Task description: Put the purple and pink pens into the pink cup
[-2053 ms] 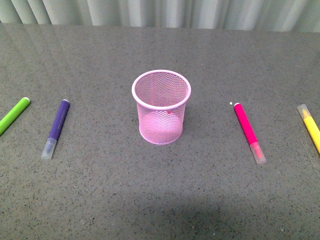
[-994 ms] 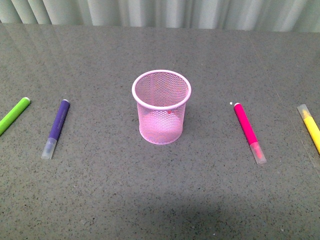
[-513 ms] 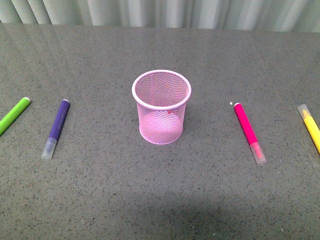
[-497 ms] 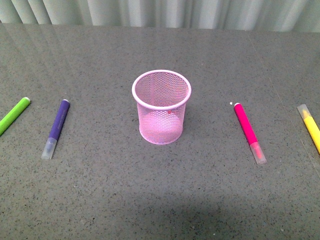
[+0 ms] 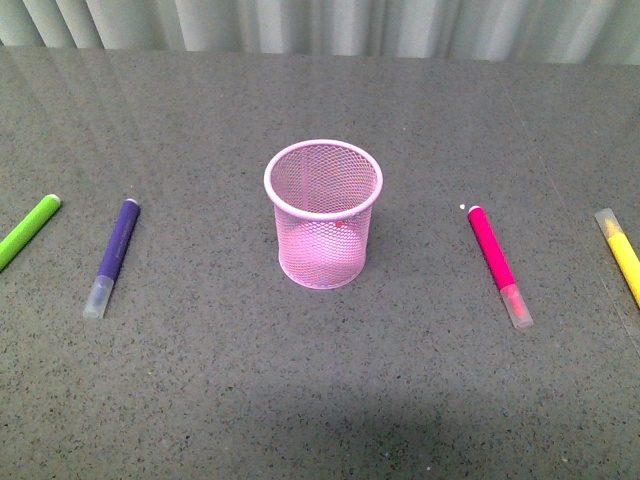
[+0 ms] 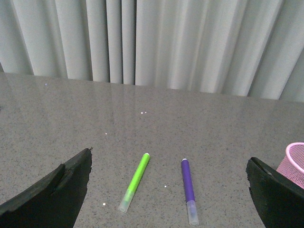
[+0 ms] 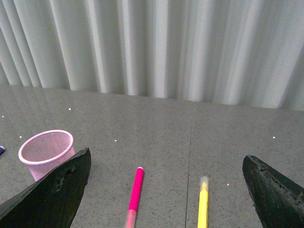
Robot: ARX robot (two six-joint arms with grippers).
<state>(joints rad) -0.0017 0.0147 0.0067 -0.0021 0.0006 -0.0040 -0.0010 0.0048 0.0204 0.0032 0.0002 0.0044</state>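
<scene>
Though speckled — grey tabletop (image 5: 320, 400), pleated curtain (image 5: 330, 25)

pink cup (image 5: 322, 215): we see light pink wire mesh under a solid pink rim
purple pen (image 5: 113, 256): we see a dark purple barrel and a clear cap
pink pen (image 5: 499, 264): hot pink, with a clear cap tinted red
green marker (image 5: 27, 231): lime green
yellow marker (image 5: 622, 257): bright yellow
worktop (image 5: 320, 400): we find it grey, finely speckled
curtain (image 5: 320, 25): pale grey, vertically pleated
left hand (image 6: 168, 159): black
right hand (image 7: 166, 155): black
</scene>
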